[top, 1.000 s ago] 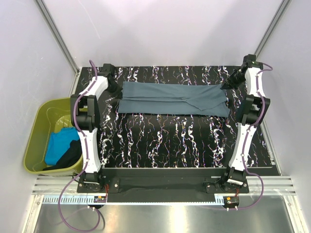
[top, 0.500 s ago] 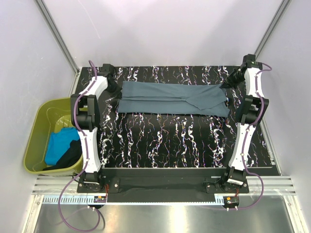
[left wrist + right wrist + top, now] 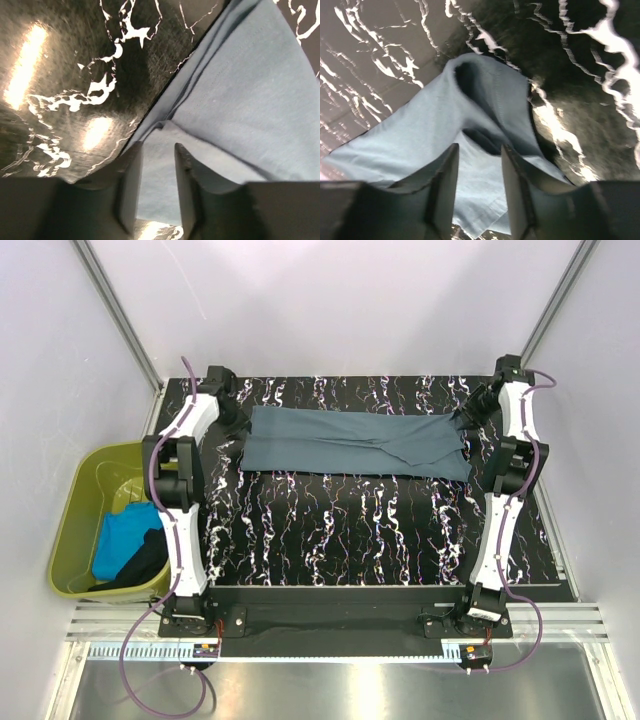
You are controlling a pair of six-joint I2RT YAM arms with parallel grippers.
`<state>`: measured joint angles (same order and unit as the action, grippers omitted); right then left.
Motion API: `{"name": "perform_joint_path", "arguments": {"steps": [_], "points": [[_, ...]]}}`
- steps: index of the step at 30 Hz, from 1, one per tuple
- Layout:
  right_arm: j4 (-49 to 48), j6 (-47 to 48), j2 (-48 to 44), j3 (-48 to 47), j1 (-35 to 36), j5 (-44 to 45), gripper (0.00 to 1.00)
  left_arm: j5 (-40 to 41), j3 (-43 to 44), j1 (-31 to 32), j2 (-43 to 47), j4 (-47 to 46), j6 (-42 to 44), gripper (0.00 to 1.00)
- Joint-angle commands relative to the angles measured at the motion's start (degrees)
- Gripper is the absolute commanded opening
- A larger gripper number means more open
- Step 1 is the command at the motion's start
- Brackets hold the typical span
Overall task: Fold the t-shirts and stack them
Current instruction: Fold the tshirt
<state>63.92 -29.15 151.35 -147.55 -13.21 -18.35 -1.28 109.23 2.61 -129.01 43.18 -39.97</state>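
From above, the grey-blue t-shirt (image 3: 355, 443) lies as a long, flat band across the 12 o'clock half of the bench (image 3: 330, 530), folded lengthwise and running from 9 to 3 o'clock, its near edge a little uneven with a seam ridge down the middle. The left gripper (image 3: 234, 416) sits at the band's 9 o'clock end and the right gripper (image 3: 468, 412) at its 3 o'clock end. Off the bench at about 8 o'clock, an olive plastic tub (image 3: 70, 530) holds the turquoise t-shirt (image 3: 118, 537) and the black t-shirt (image 3: 146, 565), both crumpled. The left wrist view shows the jaws parted with nothing pinched; matte, finely knit cloth lies under and beyond them toward 1 o'clock, its layered edges stacked over the glossy, white-veined black surface. The right wrist view shows those jaws released too, with cloth flat beneath and a soft hump of fabric standing up at 12 o'clock just past the tips. The shirt looks light, limp and quick to sag or slide on that slick top, so it would best be pinched at the two end corners through all layers together and moved evenly, lest the layers shear apart.
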Motion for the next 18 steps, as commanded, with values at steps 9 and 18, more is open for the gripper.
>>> {"name": "perform_joint_path", "arguments": {"steps": [9,18], "points": [[2.00,5.41,-18.01,10.41,11.26,10.88,0.60,-11.54,-16.41,4.58,18.18,-9.94,6.83,0.43],[-12.85,1.55,-27.07,30.29,24.98,5.43,0.32,-22.10,-15.72,10.22,10.19,-11.63,7.45,0.38]]}}
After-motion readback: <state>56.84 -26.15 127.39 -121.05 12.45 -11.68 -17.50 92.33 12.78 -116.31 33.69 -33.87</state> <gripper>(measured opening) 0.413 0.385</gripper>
